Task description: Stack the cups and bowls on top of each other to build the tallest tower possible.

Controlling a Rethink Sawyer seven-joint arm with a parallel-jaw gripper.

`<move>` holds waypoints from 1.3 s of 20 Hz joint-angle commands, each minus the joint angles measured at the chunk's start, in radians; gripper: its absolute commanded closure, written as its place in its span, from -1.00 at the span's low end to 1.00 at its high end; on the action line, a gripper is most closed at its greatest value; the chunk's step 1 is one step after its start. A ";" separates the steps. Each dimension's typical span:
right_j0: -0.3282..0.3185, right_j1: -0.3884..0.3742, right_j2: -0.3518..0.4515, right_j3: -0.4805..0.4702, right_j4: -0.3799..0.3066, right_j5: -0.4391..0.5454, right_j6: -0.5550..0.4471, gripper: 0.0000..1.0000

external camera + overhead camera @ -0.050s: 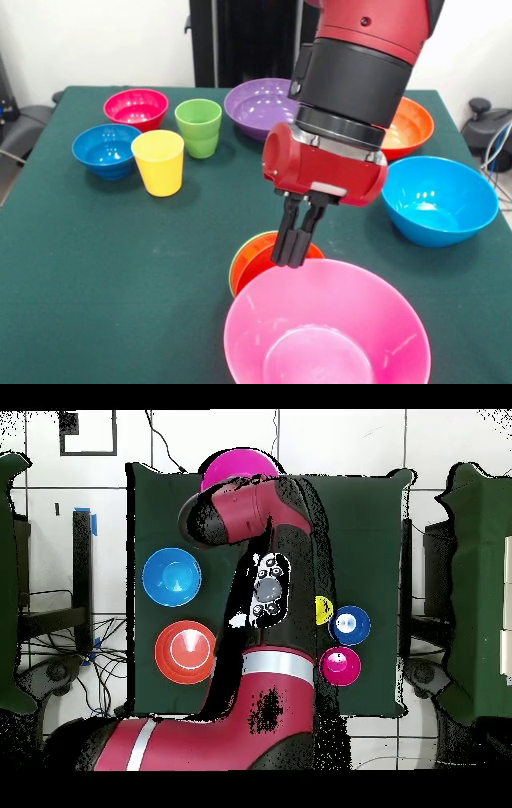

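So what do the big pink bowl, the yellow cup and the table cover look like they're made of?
The pink bowl looks like glossy moulded plastic: bright highlights sit on its smooth inner wall. The yellow cup also looks plastic, smooth and evenly coloured, with a softer sheen. The table cover seems to be matte dark green cloth, perhaps felt; it shows no reflections.

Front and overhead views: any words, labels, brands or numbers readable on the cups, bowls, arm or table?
None can be read.
Cups and bowls: plain colour, no print showing.
Arm and gripper: no legible marking in either view.
Table: plain green cloth.
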 commanded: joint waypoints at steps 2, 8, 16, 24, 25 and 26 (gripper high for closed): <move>0.015 0.077 0.108 0.105 0.029 0.021 0.071 1.00; 0.009 0.090 0.110 0.095 0.053 0.083 0.049 1.00; 0.015 0.114 0.091 0.108 0.068 0.098 0.052 1.00; 0.016 0.120 0.087 0.129 0.056 0.092 0.024 1.00; 0.010 0.114 0.096 0.137 0.059 0.097 0.014 1.00; 0.009 0.110 0.098 0.141 0.061 0.101 0.011 1.00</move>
